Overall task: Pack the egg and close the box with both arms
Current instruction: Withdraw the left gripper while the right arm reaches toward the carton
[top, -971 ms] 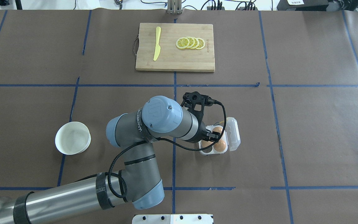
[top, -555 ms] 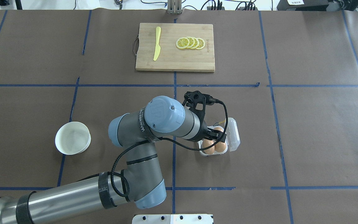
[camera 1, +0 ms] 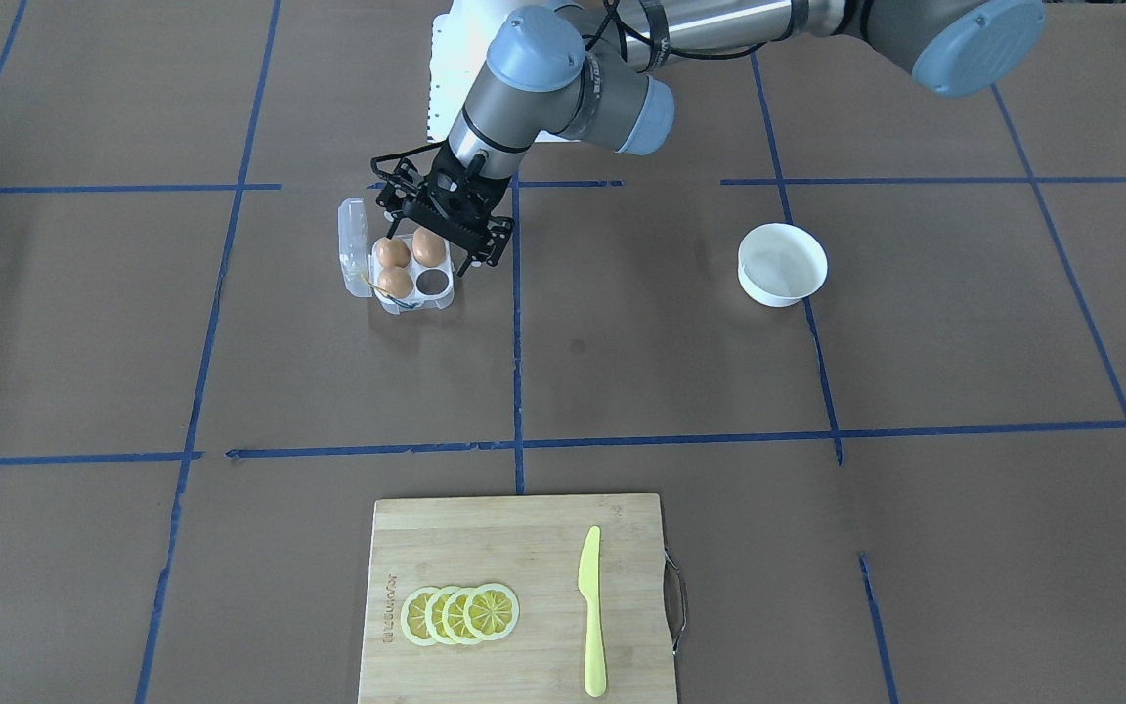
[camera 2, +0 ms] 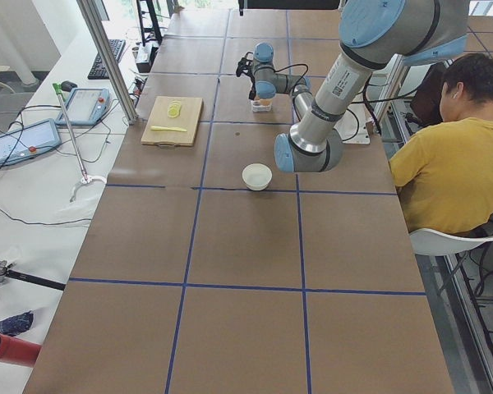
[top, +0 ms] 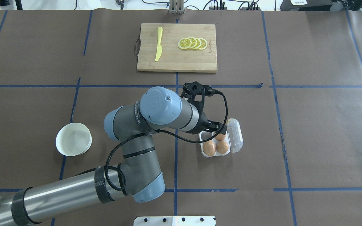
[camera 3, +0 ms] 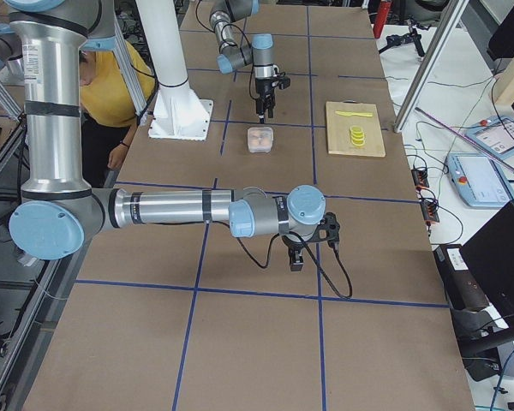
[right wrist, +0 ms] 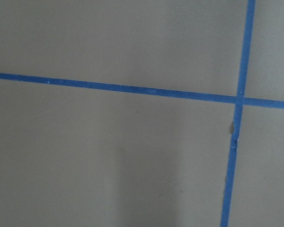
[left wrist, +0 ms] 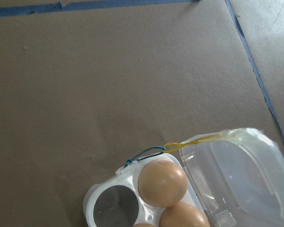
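The clear egg box (top: 203, 153) stands open mid-table, its lid (top: 235, 135) folded out to the right. Three orange-brown eggs (top: 209, 147) (top: 222, 146) (top: 220, 137) fill three of its cells. The fourth cell (camera 1: 434, 283) is empty. My left gripper (top: 215, 128) hovers just above the box's far side, open and empty. It also shows in the front-facing view (camera 1: 438, 235). The left wrist view shows an egg (left wrist: 162, 183), the empty cell (left wrist: 110, 208), the lid (left wrist: 232, 179) and the yellow string (left wrist: 194, 140). My right gripper (camera 3: 295, 261) hangs over bare table far to the right. I cannot tell whether it is open or shut.
A wooden cutting board (top: 174, 62) at the far middle carries lemon slices (top: 192, 43) and a yellow knife (top: 158, 44). A round white bowl (top: 73, 139) stands to the left of my left arm. The white base pedestal (top: 174, 221) is at the near edge.
A third egg has appeared in the box's near-left cell. My left gripper has since drawn back from it, toward the far side and left.
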